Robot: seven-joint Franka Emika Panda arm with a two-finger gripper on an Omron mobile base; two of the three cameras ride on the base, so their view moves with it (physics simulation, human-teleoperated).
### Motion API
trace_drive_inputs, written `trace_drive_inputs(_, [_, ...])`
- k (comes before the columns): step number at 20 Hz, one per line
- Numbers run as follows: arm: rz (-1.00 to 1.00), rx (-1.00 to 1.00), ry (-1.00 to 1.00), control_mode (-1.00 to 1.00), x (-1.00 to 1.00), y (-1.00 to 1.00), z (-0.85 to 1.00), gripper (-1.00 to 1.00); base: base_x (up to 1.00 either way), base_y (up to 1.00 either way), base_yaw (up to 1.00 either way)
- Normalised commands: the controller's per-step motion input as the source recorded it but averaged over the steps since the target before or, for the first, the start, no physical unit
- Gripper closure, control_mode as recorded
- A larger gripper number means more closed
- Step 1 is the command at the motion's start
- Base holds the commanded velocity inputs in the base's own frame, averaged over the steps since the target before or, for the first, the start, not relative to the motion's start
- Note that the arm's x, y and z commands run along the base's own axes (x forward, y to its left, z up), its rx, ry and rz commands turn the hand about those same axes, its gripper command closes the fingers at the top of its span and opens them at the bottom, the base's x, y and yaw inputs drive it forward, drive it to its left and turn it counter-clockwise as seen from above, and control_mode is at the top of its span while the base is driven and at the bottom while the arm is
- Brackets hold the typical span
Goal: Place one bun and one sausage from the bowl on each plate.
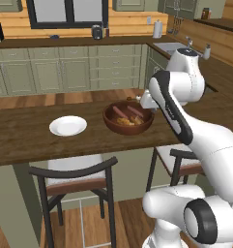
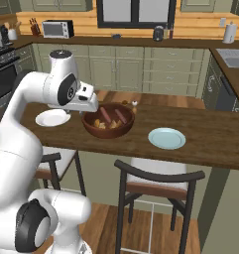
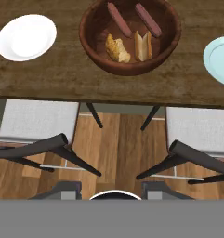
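Hovering above the near edge of the desk [image 3: 62,79], the hand [image 3: 111,187] is looking straight down, its two dark fingertips [image 3: 67,188] standing apart with nothing between them; whether it is fully open cannot be told. Just ahead of the hand, the bowl [image 3: 130,65] is sitting on the desk, holding two sausages [image 3: 119,19] side by side at its far side and two buns [image 3: 117,49] side by side nearer the hand. The white plate [image 3: 26,37] is lying ahead and to the left of the hand, the blue-green plate [image 3: 220,59] ahead and to the right, both bare. Two chairs [image 3: 39,122] are standing at the near side of the desk, one to the left and one to the right of the hand.
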Motion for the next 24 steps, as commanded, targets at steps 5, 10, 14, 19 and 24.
trace_drive_inputs(5, [0.0, 0.0, 0.0, -1.0, 0.24, -0.02, 0.0, -1.0, 0.0, 0.0, 0.0])
trace_drive_inputs(10, [0.0, 0.0, 0.0, -1.0, 0.68, -0.12, -0.06, -1.0, 0.0, 0.0, 0.0])
trace_drive_inputs(14, [0.0, 0.0, 0.0, -1.0, 0.92, -0.2, -0.14, -1.0, 0.0, 0.0, 0.0])
trace_drive_inputs(19, [0.0, 0.0, 0.0, -1.0, 0.98, -0.12, -0.3, -1.0, 0.0, 0.0, 0.0])
trace_drive_inputs(24, [-0.05, -0.01, 0.21, -1.0, 0.98, -0.16, -0.75, -1.0, 0.0, 0.0, 0.0])
